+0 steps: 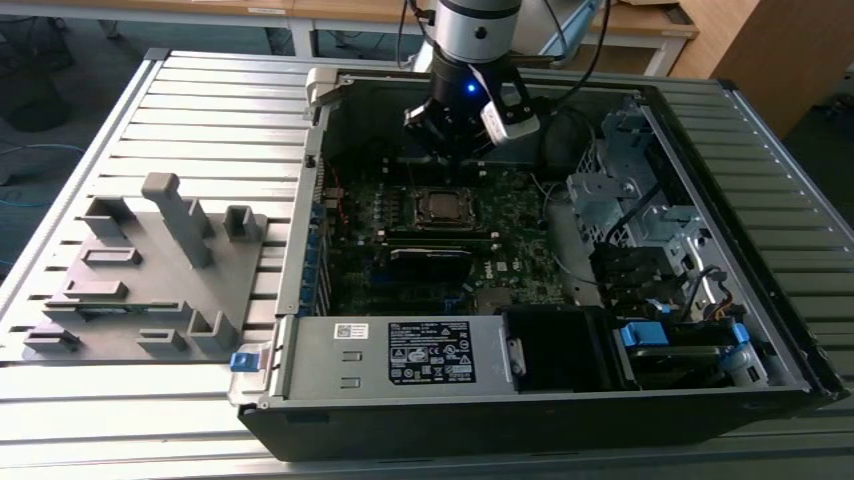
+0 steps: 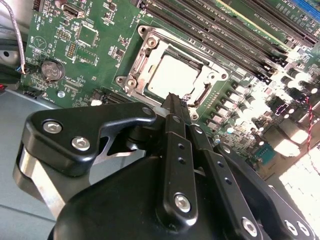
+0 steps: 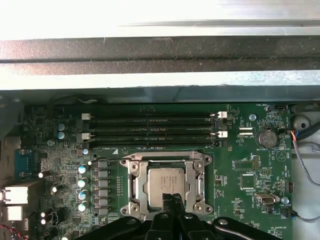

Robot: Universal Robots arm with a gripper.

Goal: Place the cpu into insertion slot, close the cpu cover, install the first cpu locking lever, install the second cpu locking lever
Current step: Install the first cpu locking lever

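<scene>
The cpu (image 2: 172, 76) (image 3: 164, 183) lies flat in the insertion slot (image 1: 441, 207) on the green motherboard (image 1: 521, 240). Its pale metal top shows through the cut-out of the cpu cover (image 2: 150, 47) (image 3: 133, 175), which lies down over the chip's edges. My gripper (image 2: 173, 98) (image 3: 173, 198) hangs just above the socket's edge, beside the chip, black fingers pressed together with nothing between them. In the exterior view the gripper (image 1: 458, 158) hovers over the board just behind the socket. I cannot make out how the locking levers stand.
Long black memory slots (image 3: 152, 127) run beside the socket, towards the case wall (image 3: 160, 65). A coin battery (image 2: 51, 70) sits on the board. The silver power supply (image 1: 400, 350), the drive cage (image 1: 627, 200) and a grey fixture (image 1: 147, 270) outside the case surround the work area.
</scene>
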